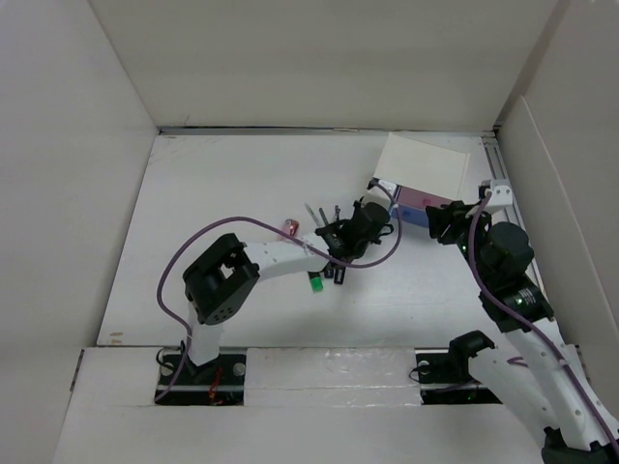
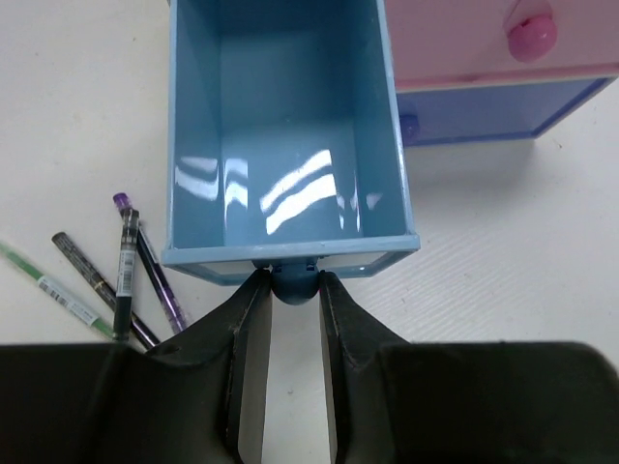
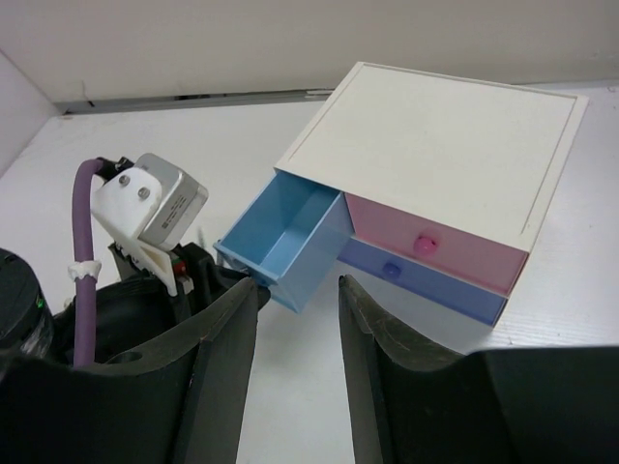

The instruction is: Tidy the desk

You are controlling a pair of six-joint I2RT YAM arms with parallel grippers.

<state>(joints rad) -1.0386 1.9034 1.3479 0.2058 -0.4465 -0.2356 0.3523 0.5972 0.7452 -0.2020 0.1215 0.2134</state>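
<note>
Left fingers point(image 2: 250, 314) clamped on knob point(image 2: 292, 283) of blue drawer point(image 2: 290, 126) — pulled out, empty. Right fingers point(image 3: 360, 333) apart, holding nothing — near drawer box point(image 3: 435, 126). Pens point(image 2: 126, 275) on tabletop point(image 2: 503, 290).

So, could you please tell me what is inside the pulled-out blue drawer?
Nothing visible: the blue drawer shows only its bare floor with glare streaks. Its rear end sits under the white box, so that part cannot be checked.

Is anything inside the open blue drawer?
No, the blue drawer shows only a bare floor with light reflections.
</note>
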